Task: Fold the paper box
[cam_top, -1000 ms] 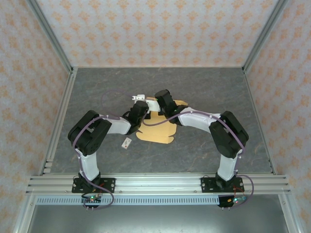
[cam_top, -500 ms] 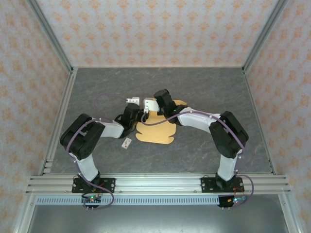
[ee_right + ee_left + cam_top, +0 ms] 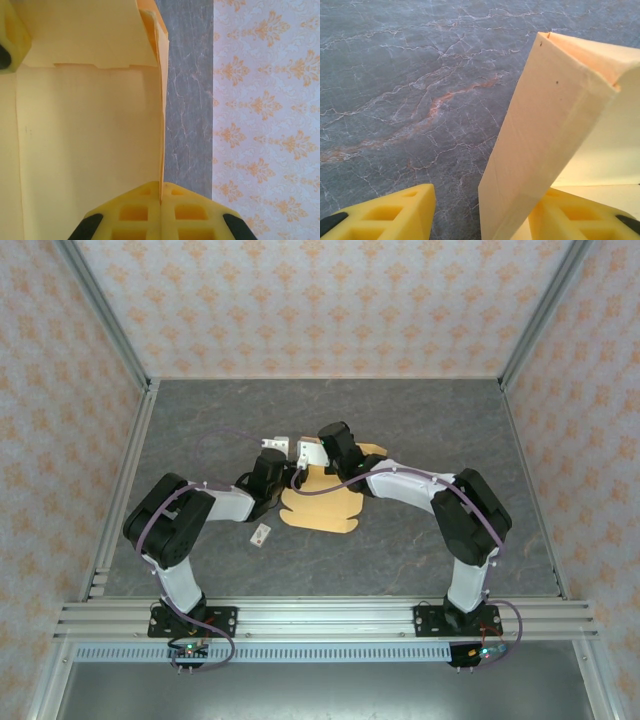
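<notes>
The paper box [image 3: 325, 508] is a light tan cardboard sheet lying at the table's middle, with its far side folded up. In the left wrist view a raised flap of the box [image 3: 555, 115] stands between my yellow fingers [image 3: 385, 215]. It leans by the right one, and a clear gap separates it from the left one. My left gripper [image 3: 287, 450] is open. My right gripper [image 3: 161, 192] is shut on the thin edge of an upright box wall [image 3: 90, 150], and in the top view it [image 3: 318, 452] sits at the sheet's far edge.
A tiny white tag [image 3: 261, 534] lies on the dark marbled table [image 3: 420, 430], left of and nearer than the sheet. Patterned walls and aluminium rails enclose the table on three sides. Both forearms reach in to the sheet's side edges.
My left gripper has opened a little wider and its arm has drawn back slightly to the left. The right arm and its grip have not moved.
</notes>
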